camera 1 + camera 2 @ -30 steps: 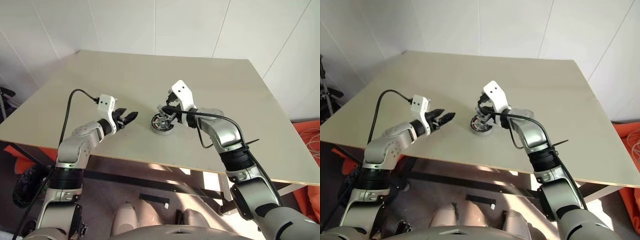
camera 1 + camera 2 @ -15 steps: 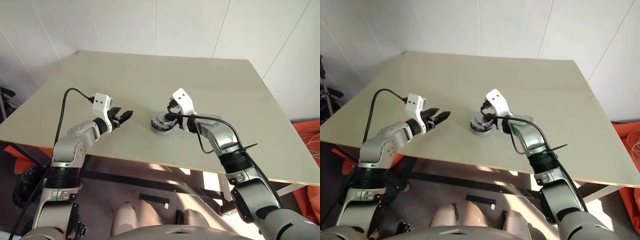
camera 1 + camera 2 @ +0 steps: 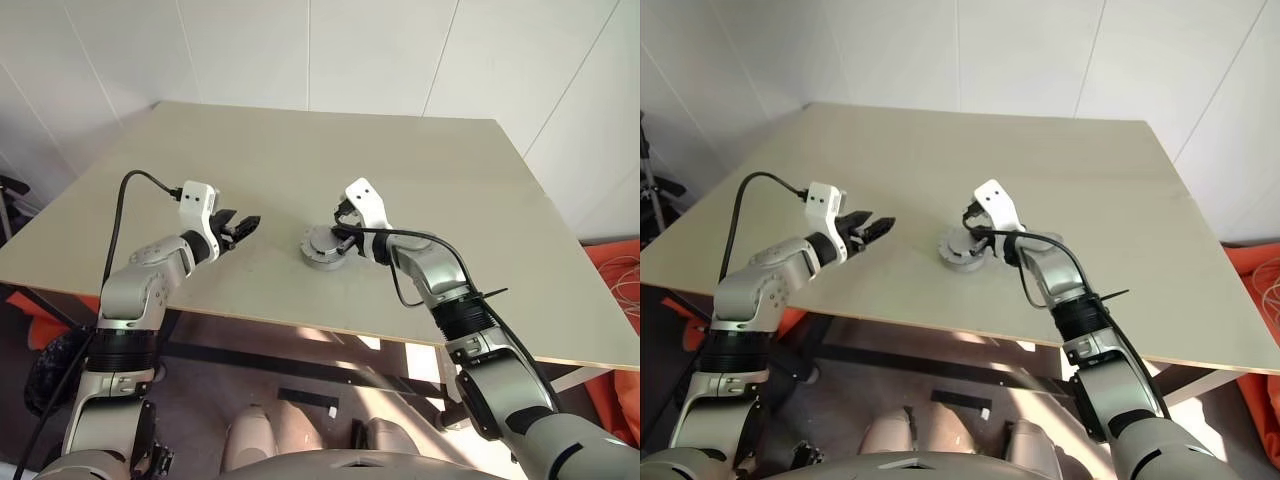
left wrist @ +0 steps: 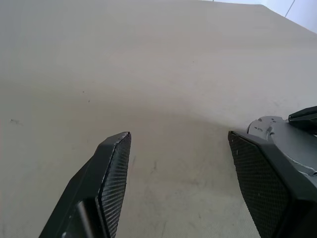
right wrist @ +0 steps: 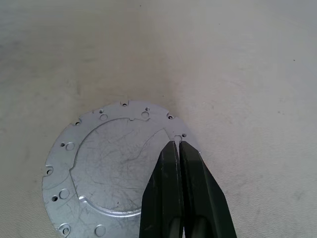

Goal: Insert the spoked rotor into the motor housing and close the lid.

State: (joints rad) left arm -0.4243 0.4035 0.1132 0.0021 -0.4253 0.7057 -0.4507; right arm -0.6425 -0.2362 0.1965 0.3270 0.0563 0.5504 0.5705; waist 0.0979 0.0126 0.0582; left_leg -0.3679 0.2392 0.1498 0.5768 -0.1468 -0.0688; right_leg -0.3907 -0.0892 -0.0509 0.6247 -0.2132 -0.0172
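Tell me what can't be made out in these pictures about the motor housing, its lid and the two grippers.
- Spoked rotor and windings: covered by the lid, a flat grey plate on top.
- Motor housing: only its side wall shows under the lid in the head views.
- Whether the shut right gripper presses the lid or hovers just over it: its own fingers hide the contact.
- Lid's near edge: cut off by the right wrist view's edge.
- Left gripper, open: its finger hides part of the lid.
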